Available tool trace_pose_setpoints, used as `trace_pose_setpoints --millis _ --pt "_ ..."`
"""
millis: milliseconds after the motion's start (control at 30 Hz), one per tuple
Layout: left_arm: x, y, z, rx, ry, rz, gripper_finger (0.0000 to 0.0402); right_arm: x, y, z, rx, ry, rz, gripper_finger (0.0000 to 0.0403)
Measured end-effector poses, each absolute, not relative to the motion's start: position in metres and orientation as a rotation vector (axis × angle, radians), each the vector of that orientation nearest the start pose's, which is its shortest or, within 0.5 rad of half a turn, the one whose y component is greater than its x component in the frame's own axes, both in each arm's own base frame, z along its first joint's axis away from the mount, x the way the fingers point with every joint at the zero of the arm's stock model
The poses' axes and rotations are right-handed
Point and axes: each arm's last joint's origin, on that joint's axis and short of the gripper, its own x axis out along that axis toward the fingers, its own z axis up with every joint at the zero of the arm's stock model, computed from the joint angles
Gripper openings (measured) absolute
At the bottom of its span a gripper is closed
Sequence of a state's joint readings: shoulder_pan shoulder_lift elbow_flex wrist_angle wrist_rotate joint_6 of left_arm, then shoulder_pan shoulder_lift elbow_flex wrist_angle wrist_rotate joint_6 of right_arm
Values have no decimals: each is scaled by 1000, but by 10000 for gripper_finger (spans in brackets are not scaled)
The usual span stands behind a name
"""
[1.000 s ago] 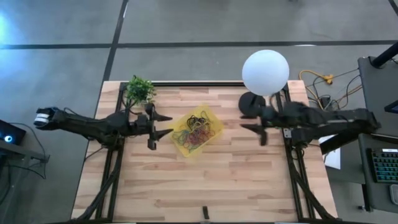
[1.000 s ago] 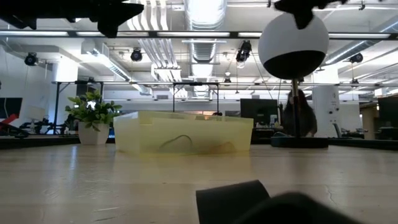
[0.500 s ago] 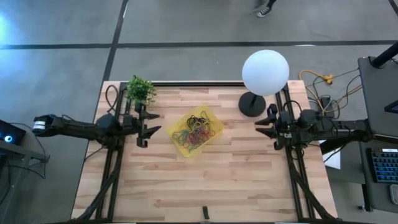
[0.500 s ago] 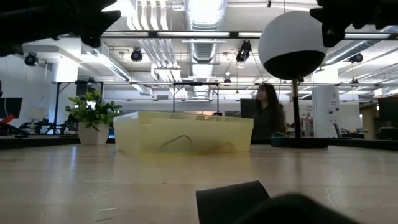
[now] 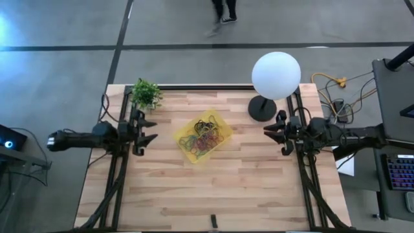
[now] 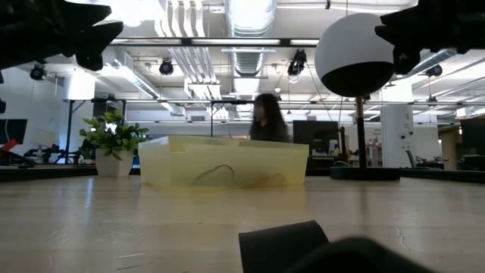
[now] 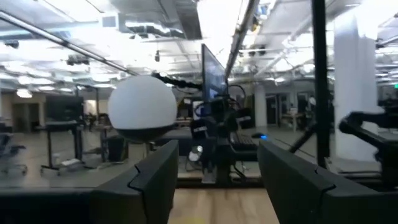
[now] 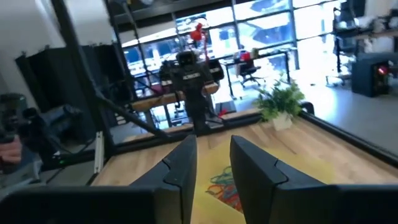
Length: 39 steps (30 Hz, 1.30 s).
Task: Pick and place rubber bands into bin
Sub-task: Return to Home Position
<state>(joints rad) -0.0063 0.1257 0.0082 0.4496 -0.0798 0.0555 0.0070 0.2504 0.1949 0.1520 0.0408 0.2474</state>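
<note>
Left gripper hung empty, fingers spread, over the table's left edge. Right gripper nearly closed and empty, at the right edge near the lamp base.

Rubber bands lay heaped, many-coloured, in the yellow bin mid-table between the two. Judged them light, limp and tangle-prone, best pinched by one strand standing proud of the heap.

Wooden table looked smooth and level. Potted plant and white globe stood at the back; a person passed beyond.
</note>
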Motion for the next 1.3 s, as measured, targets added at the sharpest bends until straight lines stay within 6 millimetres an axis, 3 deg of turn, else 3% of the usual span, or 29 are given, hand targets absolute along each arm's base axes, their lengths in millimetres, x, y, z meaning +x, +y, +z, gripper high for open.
trace_pose_setpoints --millis 133,367,533,933,1300 --pt "92 1 197 14 -335 50 203 106 -1 213 279 -104 -60 83" --pt "97 0 190 -32 -248 -1 203 98 -1 202 289 -160 -50 84" --pt "95 0 192 -48 -275 -3 203 96 -1 184 318 -170 -49 86" --pt "98 0 189 -75 -232 -5 203 99 0 166 334 -6 -53 75" --pt "105 0 171 -99 -42 18 203 110 1 148 263 222 -39 81"
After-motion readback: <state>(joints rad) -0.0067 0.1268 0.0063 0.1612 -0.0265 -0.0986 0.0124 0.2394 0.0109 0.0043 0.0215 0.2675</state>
